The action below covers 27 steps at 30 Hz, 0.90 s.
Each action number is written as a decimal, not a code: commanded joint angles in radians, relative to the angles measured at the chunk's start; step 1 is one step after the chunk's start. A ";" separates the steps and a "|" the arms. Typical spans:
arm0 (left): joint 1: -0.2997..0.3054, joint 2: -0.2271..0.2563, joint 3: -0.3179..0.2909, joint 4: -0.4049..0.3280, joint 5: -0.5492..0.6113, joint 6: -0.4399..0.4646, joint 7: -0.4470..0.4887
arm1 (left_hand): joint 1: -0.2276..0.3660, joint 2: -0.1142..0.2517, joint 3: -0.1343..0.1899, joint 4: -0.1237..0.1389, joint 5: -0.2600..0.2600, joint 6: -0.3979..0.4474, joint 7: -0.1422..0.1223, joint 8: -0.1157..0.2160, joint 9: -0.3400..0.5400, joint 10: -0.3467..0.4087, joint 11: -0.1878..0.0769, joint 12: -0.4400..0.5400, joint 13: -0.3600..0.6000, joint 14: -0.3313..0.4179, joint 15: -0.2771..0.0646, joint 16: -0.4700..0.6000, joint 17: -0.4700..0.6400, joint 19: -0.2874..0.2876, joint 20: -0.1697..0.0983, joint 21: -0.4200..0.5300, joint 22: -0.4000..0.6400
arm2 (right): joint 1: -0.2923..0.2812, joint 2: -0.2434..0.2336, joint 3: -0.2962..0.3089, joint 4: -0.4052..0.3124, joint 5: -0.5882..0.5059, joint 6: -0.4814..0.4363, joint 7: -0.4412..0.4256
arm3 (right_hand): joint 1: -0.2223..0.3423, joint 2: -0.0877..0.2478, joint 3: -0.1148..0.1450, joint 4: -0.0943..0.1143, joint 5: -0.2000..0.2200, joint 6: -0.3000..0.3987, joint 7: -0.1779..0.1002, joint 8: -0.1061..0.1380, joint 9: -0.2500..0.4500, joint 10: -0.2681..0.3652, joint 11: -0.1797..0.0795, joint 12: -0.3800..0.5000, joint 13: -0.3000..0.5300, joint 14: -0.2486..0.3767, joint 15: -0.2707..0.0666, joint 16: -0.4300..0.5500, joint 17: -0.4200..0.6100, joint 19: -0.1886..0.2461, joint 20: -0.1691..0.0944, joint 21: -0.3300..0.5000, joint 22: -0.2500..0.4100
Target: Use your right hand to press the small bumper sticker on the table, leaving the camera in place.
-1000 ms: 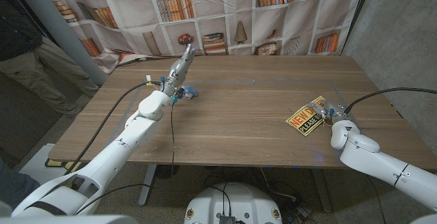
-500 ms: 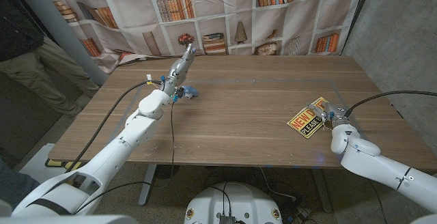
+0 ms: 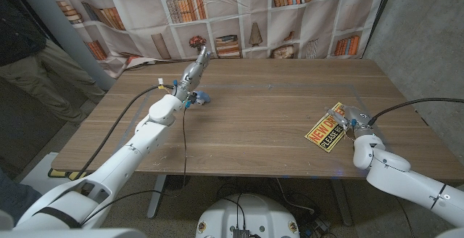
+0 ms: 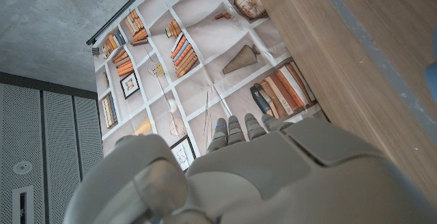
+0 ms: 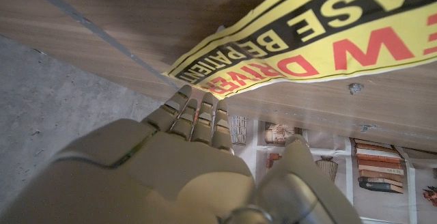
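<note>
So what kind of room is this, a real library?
Probably not: it looks like a robot test space. The bookshelves are a printed backdrop hung behind a wooden table, beside a bare concrete wall, and cables trail along the arms.

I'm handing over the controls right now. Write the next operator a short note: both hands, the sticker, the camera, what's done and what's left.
Right hand: at the bumper sticker, fingertips at its far-right edge; whether they press it cannot be told.
Left hand: raised over the table's far left, fingers extended, holding nothing.
Sticker: yellow and black, lying near the table's right edge.
Camera: no camera can be made out; a small blue thing lies by the left arm's wrist.
Left: confirm a firm press on the sticker, then withdraw.
</note>
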 commanded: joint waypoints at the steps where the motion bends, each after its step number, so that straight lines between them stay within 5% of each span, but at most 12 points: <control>1: -0.006 -0.004 0.004 0.008 0.000 -0.001 -0.011 | 0.009 0.001 -0.003 -0.004 0.003 0.004 0.000 0.000 0.002 0.002 -0.006 -0.004 0.003 -0.001 -0.003 -0.001 0.001 -0.006 -0.003 0.000 0.002 | -0.036 -0.016 0.023 -0.033 -0.023 0.020 -0.024 | 0.012 0.000 -0.001 -0.005 0.005 -0.005 0.002 -0.001 0.002 -0.004 -0.002 0.001 0.000 -0.006 0.000 0.001 0.002 -0.006 -0.030 0.001 0.002; 9: -0.005 -0.006 0.003 0.012 0.000 -0.002 -0.011 | 0.009 0.001 -0.003 -0.004 0.003 0.003 0.000 -0.001 0.002 0.000 -0.005 -0.005 0.003 -0.001 -0.003 -0.001 0.001 -0.005 -0.003 0.000 0.002 | -0.127 -0.043 0.078 -0.086 -0.024 0.073 -0.074 | 0.016 -0.002 0.001 -0.008 0.004 0.033 -0.004 0.013 0.002 0.041 -0.015 0.019 -0.001 0.038 -0.014 0.020 0.001 0.037 -0.034 0.019 0.001; 27: -0.020 -0.012 0.006 0.027 0.001 -0.010 -0.025 | 0.010 0.001 -0.003 -0.004 0.003 0.002 0.002 -0.002 0.002 -0.001 -0.006 -0.006 0.002 -0.004 -0.001 -0.002 0.001 -0.007 -0.005 0.000 0.002 | -0.308 -0.100 0.178 -0.150 -0.054 0.209 -0.128 | 0.025 0.000 0.005 -0.013 0.005 0.065 -0.026 0.021 0.002 0.061 -0.034 0.024 -0.001 0.062 -0.022 0.023 0.001 0.057 -0.038 0.024 0.001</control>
